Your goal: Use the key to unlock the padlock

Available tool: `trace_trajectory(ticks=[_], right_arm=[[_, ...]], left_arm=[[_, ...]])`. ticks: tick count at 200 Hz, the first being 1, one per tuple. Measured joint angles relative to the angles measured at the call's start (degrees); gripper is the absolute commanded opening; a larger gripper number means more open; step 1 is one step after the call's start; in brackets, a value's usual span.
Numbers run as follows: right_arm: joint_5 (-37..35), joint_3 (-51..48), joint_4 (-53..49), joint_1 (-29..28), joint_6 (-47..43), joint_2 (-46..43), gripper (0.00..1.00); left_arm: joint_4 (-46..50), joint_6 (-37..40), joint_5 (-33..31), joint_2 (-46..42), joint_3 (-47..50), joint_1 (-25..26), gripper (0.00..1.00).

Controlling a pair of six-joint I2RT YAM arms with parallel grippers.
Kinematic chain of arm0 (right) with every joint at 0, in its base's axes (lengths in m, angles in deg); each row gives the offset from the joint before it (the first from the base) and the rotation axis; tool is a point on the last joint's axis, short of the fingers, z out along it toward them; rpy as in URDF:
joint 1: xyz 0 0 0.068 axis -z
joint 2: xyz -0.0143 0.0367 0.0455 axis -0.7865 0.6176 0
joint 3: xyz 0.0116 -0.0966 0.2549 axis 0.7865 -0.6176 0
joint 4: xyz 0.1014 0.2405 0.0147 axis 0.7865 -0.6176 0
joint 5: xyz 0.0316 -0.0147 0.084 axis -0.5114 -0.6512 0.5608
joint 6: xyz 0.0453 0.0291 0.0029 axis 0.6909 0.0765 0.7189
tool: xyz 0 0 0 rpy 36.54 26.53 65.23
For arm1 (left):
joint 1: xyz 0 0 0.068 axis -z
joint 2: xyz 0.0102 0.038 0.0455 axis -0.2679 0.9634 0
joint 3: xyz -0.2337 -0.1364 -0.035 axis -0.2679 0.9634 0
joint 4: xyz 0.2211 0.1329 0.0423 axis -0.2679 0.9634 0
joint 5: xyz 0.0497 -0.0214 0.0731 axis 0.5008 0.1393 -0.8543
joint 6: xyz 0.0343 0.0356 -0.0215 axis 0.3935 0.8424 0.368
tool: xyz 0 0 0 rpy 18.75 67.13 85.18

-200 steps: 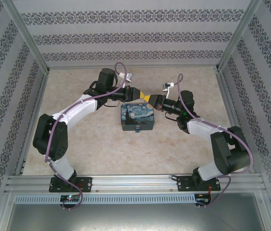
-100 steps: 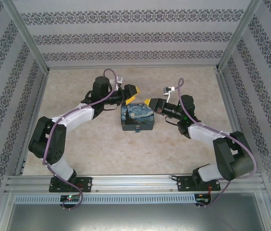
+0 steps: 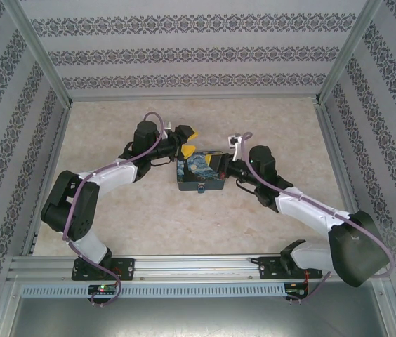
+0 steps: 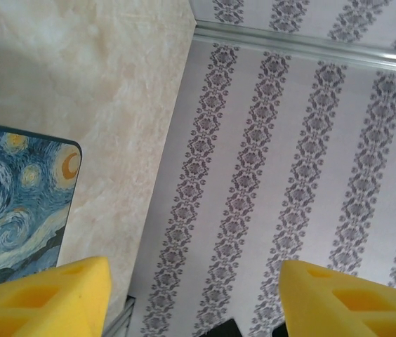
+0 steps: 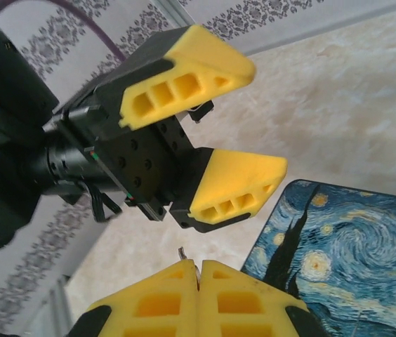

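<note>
The tiny teal padlock (image 3: 201,189) hangs on the near face of the starry-night painted box (image 3: 199,174). My right gripper (image 5: 198,265) is shut on the key (image 5: 185,254), and only its thin metal tip sticks out past the yellow fingertips. In the top view the right gripper (image 3: 217,162) hovers over the box's right end. My left gripper (image 3: 186,140) is open at the box's far-left corner, holding nothing. In the right wrist view the left gripper (image 5: 265,119) faces mine, its jaws spread. In the left wrist view the left gripper's fingers (image 4: 43,298) frame the wall, with the box (image 4: 15,203) at the left.
The box sits mid-table on the beige marbled surface (image 3: 128,203). Patterned walls (image 3: 198,56) and aluminium posts enclose the table on three sides. Both arms arc inward from their bases at the near rail (image 3: 198,265).
The two grippers, tip to tip a second ago, have parted. The left one drew back left and now stands open; the right arm swung left and down over the box's right end.
</note>
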State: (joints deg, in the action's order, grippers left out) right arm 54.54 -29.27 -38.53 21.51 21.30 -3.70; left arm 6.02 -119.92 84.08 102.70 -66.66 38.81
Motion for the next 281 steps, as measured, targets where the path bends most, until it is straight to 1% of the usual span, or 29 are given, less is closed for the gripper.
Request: trace_trajectory(ticks=[18,56,80,130,165,185,219,245,281], right_arm=[[-4.7,0.72,-2.19,-1.9,-4.15,-0.17,0.0],[-12.26,2.97,-5.33,-4.39,-10.62,-0.13,0.0],[-14.1,3.74,-5.6,-4.39,-12.15,0.22,0.0],[-15.69,3.74,-6.75,-4.42,-13.25,0.46,0.0],[-17.92,3.74,-7.74,-4.46,-15.23,0.46,0.0],[-19.89,3.76,-8.2,-5.18,-16.96,0.46,0.0],[-23.12,4.7,-9.29,-7.06,-20.37,0.46,0.0],[-24.46,5.35,-9.84,-8.15,-22.38,0.46,0.0],[-25.49,5.53,-10.32,-8.17,-23.78,0.46,0.0]], left_arm=[[0.07,-2.03,-0.48,0.0,0.0,1.07,0.55],[0.83,-4.39,-0.94,0.02,-1.07,4.44,0.49],[1.53,-4.85,-1.53,0.02,-2.05,5.62,0.46],[2.27,-5.44,-2.58,0.02,-2.08,5.73,0.4],[2.49,-5.7,-3.28,0.02,-2.08,6.14,0.37],[2.89,-5.86,-3.48,0.02,-2.08,6.36,0.33],[3.28,-5.9,-3.65,0.07,-2.1,6.38,0.31],[3.28,-6.05,-3.65,0.31,-2.14,6.54,0.26],[3.32,-6.08,-3.69,1.05,-2.58,7.02,0.18]])
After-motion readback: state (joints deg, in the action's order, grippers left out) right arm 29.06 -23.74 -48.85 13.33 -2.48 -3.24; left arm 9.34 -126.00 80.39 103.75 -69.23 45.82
